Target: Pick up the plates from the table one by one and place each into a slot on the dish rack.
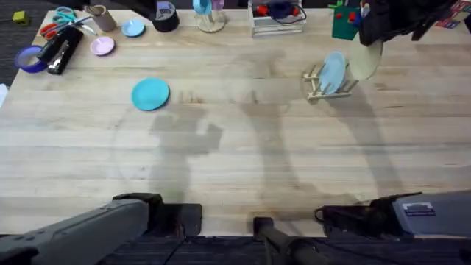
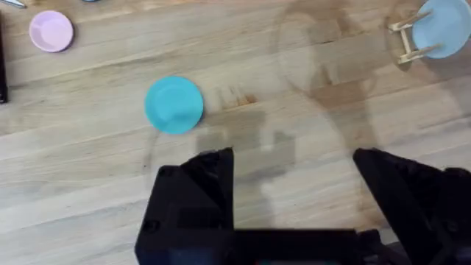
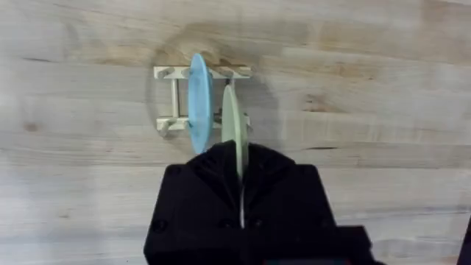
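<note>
Overhead: three plates, one racked [image 1: 333, 72], one flat [image 1: 151, 94], one [image 1: 366, 60] in right claw [image 3: 240, 193]; left claw [image 2: 294, 169] released

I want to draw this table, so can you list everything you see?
turquoise plate: one, turquoise, flat on the table's left part
pale blue plate: one, standing in the dish rack
cream plate: one, on edge beside the pale blue plate, at the rack
dish rack: one, light wood, far right
pink dish: one, far left
small blue dish: one, far left
wire stand: one, white, far edge
table: one, pale wood
left gripper: black, open, over bare table
right gripper: black, holding the cream plate
</note>
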You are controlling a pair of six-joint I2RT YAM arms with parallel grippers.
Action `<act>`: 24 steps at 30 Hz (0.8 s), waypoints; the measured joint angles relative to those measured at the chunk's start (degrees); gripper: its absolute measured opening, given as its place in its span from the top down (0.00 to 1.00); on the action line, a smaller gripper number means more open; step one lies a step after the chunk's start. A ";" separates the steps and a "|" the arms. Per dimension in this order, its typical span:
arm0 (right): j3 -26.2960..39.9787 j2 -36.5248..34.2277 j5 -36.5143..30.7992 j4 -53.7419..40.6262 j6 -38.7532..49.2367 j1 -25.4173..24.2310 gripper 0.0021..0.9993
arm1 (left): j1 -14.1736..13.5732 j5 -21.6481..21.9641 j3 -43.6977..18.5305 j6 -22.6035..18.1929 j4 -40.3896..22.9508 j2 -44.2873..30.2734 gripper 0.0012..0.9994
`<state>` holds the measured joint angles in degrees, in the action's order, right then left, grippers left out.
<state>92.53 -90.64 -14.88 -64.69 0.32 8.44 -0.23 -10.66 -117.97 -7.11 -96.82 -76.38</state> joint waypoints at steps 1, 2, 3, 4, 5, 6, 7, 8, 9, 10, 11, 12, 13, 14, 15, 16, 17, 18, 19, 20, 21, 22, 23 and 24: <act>0.00 -0.48 0.05 0.04 0.00 -0.13 0.97 | 0.00 0.00 0.00 0.00 0.00 0.00 0.01; 0.00 -0.86 0.16 0.11 0.00 -0.26 0.97 | 0.00 0.00 0.00 0.00 0.00 0.00 0.01; 0.00 -1.34 0.19 0.21 0.00 -0.43 0.97 | 0.00 0.00 0.00 0.00 0.00 0.00 0.01; 0.00 -1.74 0.21 0.28 0.00 -0.59 0.97 | 0.00 0.00 0.00 0.00 0.00 0.00 0.01; 0.00 -2.18 0.30 0.35 0.00 -0.76 0.97 | 0.00 0.00 0.00 0.00 0.00 0.00 0.01; 0.00 -2.62 0.45 0.37 0.00 -0.87 0.97 | 0.00 0.00 0.00 0.00 0.00 0.00 0.01; 0.00 -3.06 0.65 0.41 0.00 -0.96 0.97 | 0.00 0.00 0.00 0.00 0.00 0.00 0.01; 0.00 -3.48 0.82 0.46 0.00 -1.04 0.97 | 0.00 0.00 0.00 0.00 0.00 0.00 0.01; 0.00 -3.88 0.85 0.60 0.00 -1.10 0.97 | 0.00 0.00 0.00 0.00 0.00 0.00 0.01; 0.00 -4.18 0.95 0.81 0.00 -1.13 0.97 | 0.00 0.00 0.00 0.00 0.00 0.00 0.01; 0.00 -4.40 1.02 1.04 0.00 -1.13 0.97 | 0.00 0.00 0.00 0.00 0.00 0.00 0.01; 0.00 -4.59 1.04 1.34 0.00 -1.13 0.97 | 0.00 0.00 0.00 0.00 0.00 0.00 0.01; 0.00 -4.70 1.07 1.61 0.00 -1.13 0.97 | 0.00 0.00 0.00 0.00 0.00 0.00 0.01; 0.00 -4.82 1.12 1.87 0.00 -1.13 0.97 | 0.00 0.00 0.00 0.00 0.00 0.00 0.01; 0.00 -4.91 1.19 1.99 -0.02 -1.13 0.97 | 0.00 0.00 0.00 0.00 0.00 0.00 0.01; 0.00 -5.00 1.23 2.05 -0.04 -1.13 0.97 | 0.00 0.00 0.00 0.00 0.00 0.00 0.01; 0.00 -5.07 1.24 2.08 -0.04 -1.13 0.97 | 0.00 0.00 0.00 0.00 0.00 0.00 0.01; 0.00 -5.18 1.24 2.08 -0.04 -1.17 0.97 | 0.00 0.00 0.00 0.00 0.00 0.00 0.01; 0.00 -5.33 1.24 2.09 -0.06 -1.22 0.97 | 0.00 0.00 0.00 0.00 0.00 0.00 0.01; 0.00 -5.53 1.24 2.08 -0.07 -1.26 0.97 | 0.00 0.00 0.00 0.00 0.00 0.00 0.01; 0.00 -5.81 1.21 2.08 -0.07 -1.32 0.97 | 0.00 0.00 0.00 0.00 0.00 0.00 0.01; 0.00 -6.16 1.24 2.10 -0.04 -1.39 0.97 | 0.00 0.00 0.00 0.00 0.00 0.00 0.01; 0.00 -6.48 1.22 2.08 -0.07 -1.41 0.97 | 0.00 0.00 0.00 0.00 0.00 0.00 0.01; 0.00 -6.85 1.24 2.10 -0.04 -1.41 0.97 | 0.00 0.00 0.00 0.00 0.00 0.00 0.01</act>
<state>92.53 -97.48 -13.65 -62.59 0.27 7.03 -0.23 -10.66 -117.97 -7.11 -96.82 -76.38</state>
